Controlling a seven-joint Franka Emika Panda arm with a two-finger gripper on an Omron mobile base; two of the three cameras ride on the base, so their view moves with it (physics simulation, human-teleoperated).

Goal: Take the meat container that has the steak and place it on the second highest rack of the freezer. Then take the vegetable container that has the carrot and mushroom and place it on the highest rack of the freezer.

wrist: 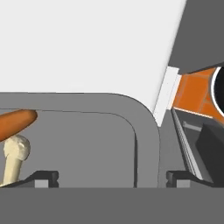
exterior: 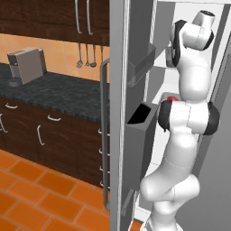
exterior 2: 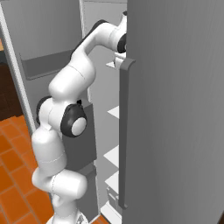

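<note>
Vegetable container: a shallow dark grey rectangular tray [wrist: 87, 131] with a rounded corner lies across the lower half of the hand view, resting on a flat white freezer shelf [wrist: 87, 43] that spreads over the upper part.
Contents: a thin orange tapered carrot [wrist: 15, 122] and a cream-yellow mushroom [wrist: 15, 155] sit at the tray's far left edge of that view.
Meat container: a small red patch of steak [exterior: 172, 98] shows at centre right of the left base view, on a shelf lower than the hand.
Gripper: the two dark fingertips [wrist: 111, 178] stand wide apart at the bottom of the hand view, straddling the tray's corner and gripping nothing.
Step in hand: judging by the tray lying flat on a high shelf, the second container looks released.
Next move: likely a straight pull back out of the tall grey freezer [exterior 2: 175, 109] without nudging the tray.
Arm pose: the white arm [exterior: 187, 122] rises at right of the left base view, its hand reaching into the freezer's top.
</note>
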